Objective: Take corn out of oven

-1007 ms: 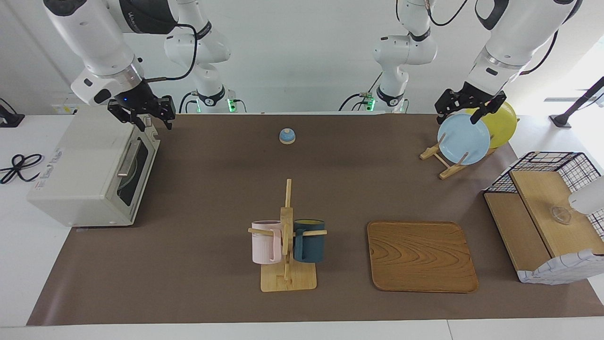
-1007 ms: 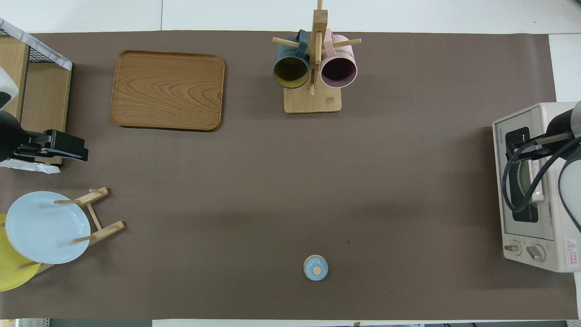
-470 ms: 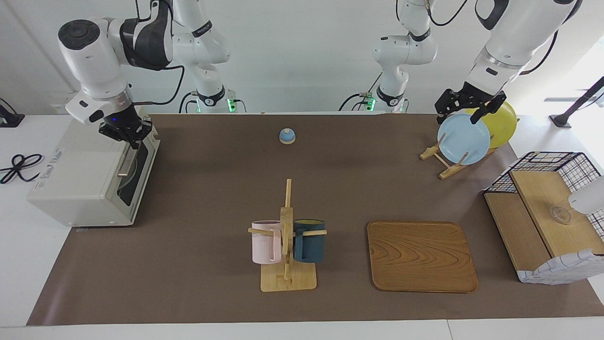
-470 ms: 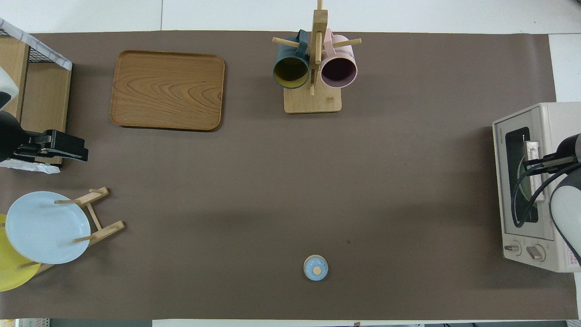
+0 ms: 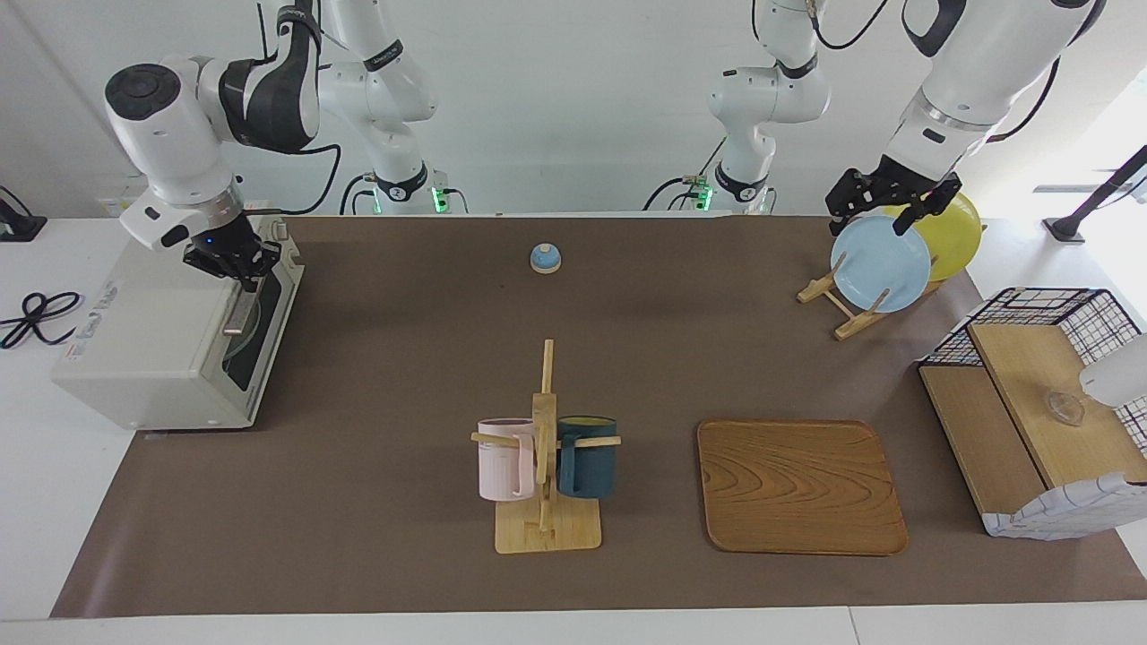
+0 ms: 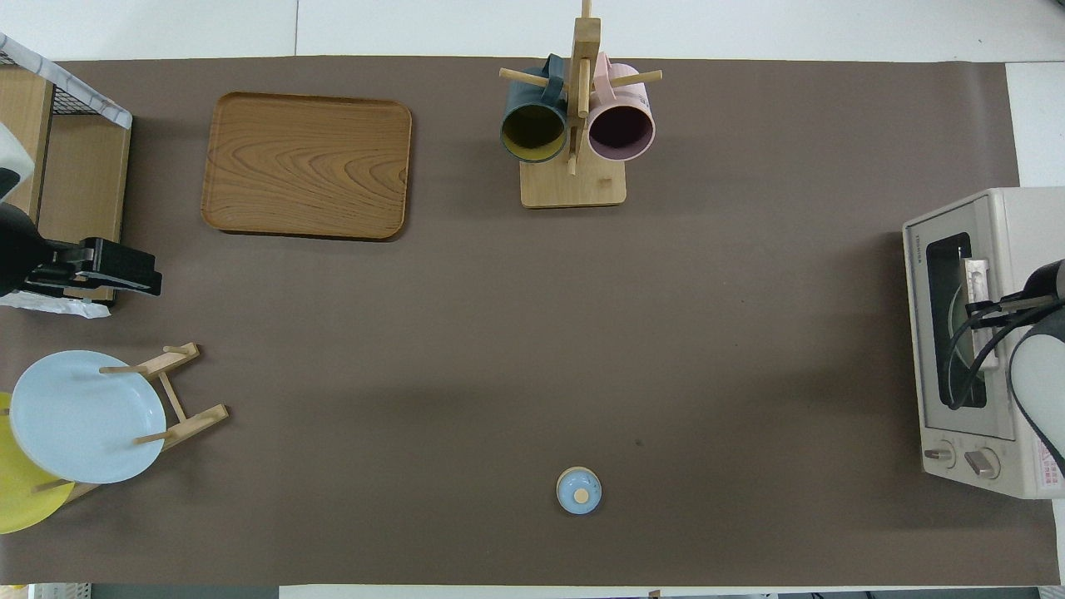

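Note:
The off-white oven (image 5: 152, 331) (image 6: 1011, 212) stands at the right arm's end of the table with its dark-glass door closed. The corn is hidden; only a pale round shape shows through the glass. My right gripper (image 5: 242, 276) reaches down onto the middle of the metal door handle (image 5: 238, 315) (image 6: 975, 276), and is shut on it. In the overhead view that gripper shows at the handle. My left gripper (image 5: 883, 213) (image 6: 137, 279) hangs open over the mat beside the plate rack, holding nothing, and waits.
A rack with a blue plate (image 5: 880, 262) and a yellow plate (image 5: 954, 235) stands beside the left gripper. Elsewhere on the mat are a mug tree (image 5: 545, 466), a wooden tray (image 5: 797, 484), a small blue bell (image 5: 545, 258) and a wire-and-wood shelf (image 5: 1039, 403).
The right gripper swung from higher up and farther from the robots down onto the door handle and closed. The left arm has not moved.

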Available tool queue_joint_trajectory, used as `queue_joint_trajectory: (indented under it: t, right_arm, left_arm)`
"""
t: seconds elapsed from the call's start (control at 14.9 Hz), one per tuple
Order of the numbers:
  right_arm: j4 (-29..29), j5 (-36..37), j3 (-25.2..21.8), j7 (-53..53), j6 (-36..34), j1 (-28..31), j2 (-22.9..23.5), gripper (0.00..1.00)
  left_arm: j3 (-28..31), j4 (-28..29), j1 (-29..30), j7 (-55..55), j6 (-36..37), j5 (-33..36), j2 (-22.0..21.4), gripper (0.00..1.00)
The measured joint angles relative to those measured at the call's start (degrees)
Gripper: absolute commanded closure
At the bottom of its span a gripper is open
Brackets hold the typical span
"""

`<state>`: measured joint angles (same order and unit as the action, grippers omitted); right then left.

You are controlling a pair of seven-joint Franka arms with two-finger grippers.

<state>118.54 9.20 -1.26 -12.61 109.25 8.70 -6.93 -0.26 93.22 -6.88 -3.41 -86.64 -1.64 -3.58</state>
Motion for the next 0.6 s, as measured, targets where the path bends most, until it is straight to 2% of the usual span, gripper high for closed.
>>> queue_joint_trajectory:
  t: [0.6]
  right_arm:
    - [0.2, 0.0, 0.0, 0.0, 0.1, 1.0, 0.9, 1.00]
  left_arm:
    - [0.0, 0.0, 0.0, 0.0, 0.0, 0.0, 0.0, 0.00]
